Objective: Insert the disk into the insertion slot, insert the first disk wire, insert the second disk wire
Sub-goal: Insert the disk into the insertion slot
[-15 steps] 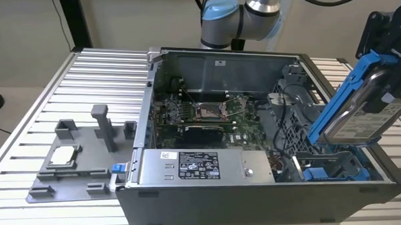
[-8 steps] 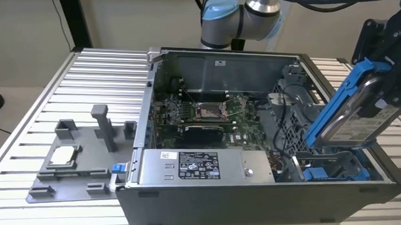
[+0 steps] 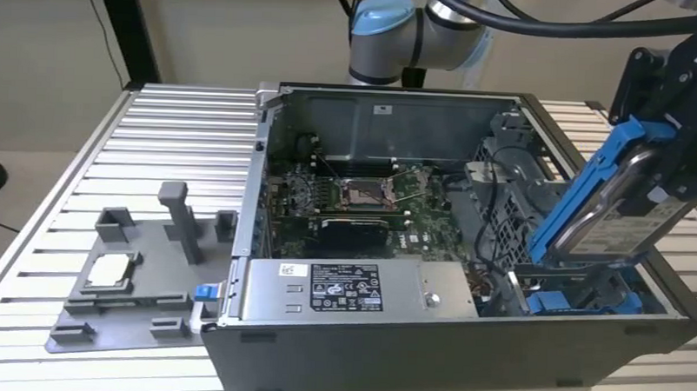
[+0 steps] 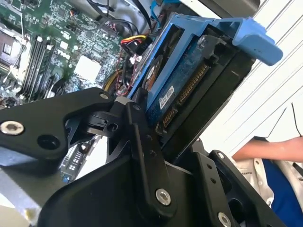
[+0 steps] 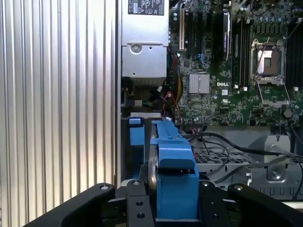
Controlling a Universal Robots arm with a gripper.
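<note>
My gripper (image 3: 660, 191) is shut on the disk (image 3: 609, 218), a silver drive in a bright blue carrier frame. I hold it tilted, its lower end just above the insertion slot (image 3: 577, 301), the bay with blue rails at the case's near corner on the exterior view's right. In the second wrist view the disk (image 4: 180, 80) sits clamped between the black fingers (image 4: 142, 142). The first wrist view looks along the blue carrier (image 5: 173, 161) toward the slot's blue rail (image 5: 136, 132). A red and yellow wire bundle (image 4: 132, 42) lies in the case beside the disk.
The open computer case holds a motherboard (image 3: 348, 195) and a grey power-supply box (image 3: 345, 287) with a white label. A grey fixture tray (image 3: 137, 275) lies on the ribbed table (image 3: 153, 136) at the exterior view's left. A person's arm (image 4: 270, 151) is beyond the case.
</note>
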